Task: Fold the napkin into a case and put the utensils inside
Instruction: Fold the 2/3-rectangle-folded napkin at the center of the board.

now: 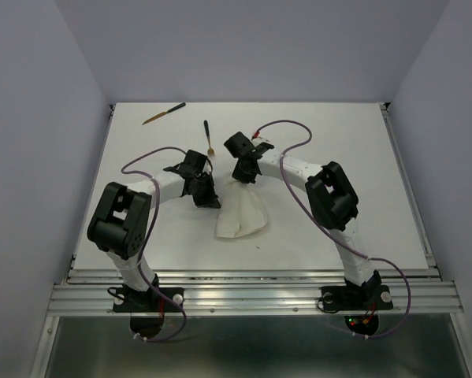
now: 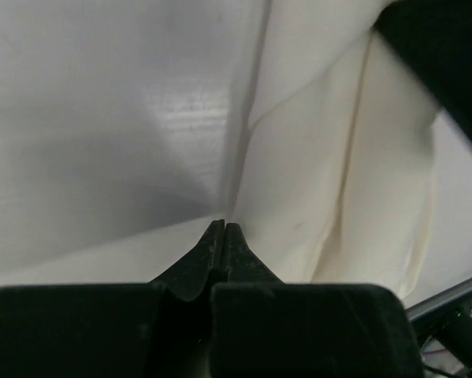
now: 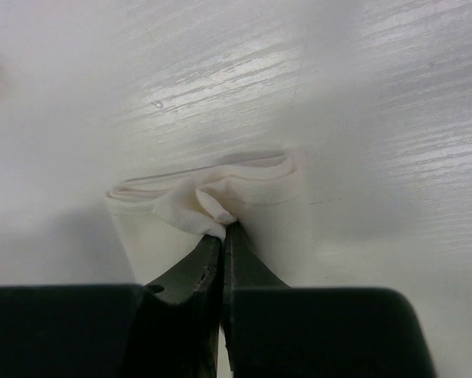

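Observation:
The white napkin lies bunched and partly folded at the table's middle, its upper end raised between the two arms. My right gripper is shut on a puckered fold of the napkin, and the cloth stretches over the table toward the front from its tips. My left gripper is shut at the napkin's left edge; in the left wrist view its tips meet the cloth's border. Two brown utensils with dark ends lie behind: one at the far left, one just beyond the grippers. No case shows.
The white table is bounded by grey walls at the sides and back and a metal rail at the near edge. Purple cables loop over both arms.

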Controlling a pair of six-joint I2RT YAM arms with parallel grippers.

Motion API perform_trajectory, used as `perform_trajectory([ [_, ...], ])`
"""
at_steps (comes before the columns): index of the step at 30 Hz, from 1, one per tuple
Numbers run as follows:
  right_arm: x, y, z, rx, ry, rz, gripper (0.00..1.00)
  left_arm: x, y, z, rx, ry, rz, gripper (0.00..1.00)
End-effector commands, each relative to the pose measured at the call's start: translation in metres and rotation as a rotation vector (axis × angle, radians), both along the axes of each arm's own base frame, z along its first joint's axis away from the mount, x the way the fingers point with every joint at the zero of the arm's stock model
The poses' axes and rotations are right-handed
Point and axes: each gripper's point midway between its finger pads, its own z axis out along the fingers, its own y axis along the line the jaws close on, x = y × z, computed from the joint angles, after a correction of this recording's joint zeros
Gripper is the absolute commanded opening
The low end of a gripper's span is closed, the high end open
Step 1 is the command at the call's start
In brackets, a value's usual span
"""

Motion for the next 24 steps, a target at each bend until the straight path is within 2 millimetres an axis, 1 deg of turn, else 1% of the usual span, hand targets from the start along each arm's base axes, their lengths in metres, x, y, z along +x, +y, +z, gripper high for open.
perform_trajectory([
  [1,-0.022,-0.025,-0.045,-0.11,0.116,-0.04,0.01,-0.025,-0.026,0.007,-0.12,0.018,-0.064,0.0],
  [2,-0.022,-0.025,-0.045,-0.109,0.117,-0.039,0.01,-0.029,-0.03,0.004,-0.121,0.027,-0.069,0.0],
  [3,-0.023,-0.024,-0.046,-0.107,0.122,-0.039,0.01,-0.034,-0.037,0.0,-0.122,0.032,-0.085,0.0],
  [4,-0.023,-0.024,-0.046,-0.106,0.123,-0.038,0.01,-0.038,-0.039,-0.01,-0.111,0.059,-0.091,0.0],
  [6,-0.024,-0.025,-0.047,-0.108,0.125,-0.038,0.01,-0.04,-0.041,-0.02,-0.097,0.082,-0.096,0.0],
  [8,-0.024,-0.026,-0.045,-0.11,0.119,-0.041,0.01,-0.039,-0.041,-0.024,-0.072,0.088,-0.09,0.0],
  [10,-0.024,-0.03,-0.044,-0.121,0.113,-0.045,0.01,-0.034,-0.033,-0.019,-0.022,0.068,-0.059,0.0],
  [11,-0.021,-0.034,-0.041,-0.119,0.109,-0.056,0.01,-0.026,-0.028,-0.009,0.005,0.024,-0.033,0.0],
  [14,-0.022,-0.036,-0.04,-0.125,0.104,-0.062,0.01,-0.015,-0.019,0.015,0.049,-0.033,0.011,0.0],
  [15,-0.021,-0.036,-0.039,-0.123,0.1,-0.064,0.01,-0.008,-0.016,0.024,0.066,-0.061,0.029,0.0],
  [17,-0.021,-0.037,-0.038,-0.126,0.099,-0.069,0.01,-0.004,-0.012,0.033,0.079,-0.08,0.054,0.0],
  [20,-0.022,-0.038,-0.038,-0.124,0.098,-0.074,0.01,0.009,-0.012,0.047,0.069,-0.13,0.101,0.0],
  [22,-0.022,-0.037,-0.037,-0.122,0.098,-0.073,0.01,0.018,-0.02,0.055,0.032,-0.159,0.094,0.0],
  [24,-0.022,-0.038,-0.036,-0.123,0.098,-0.072,0.01,0.021,-0.026,0.052,0.016,-0.154,0.083,0.0],
])
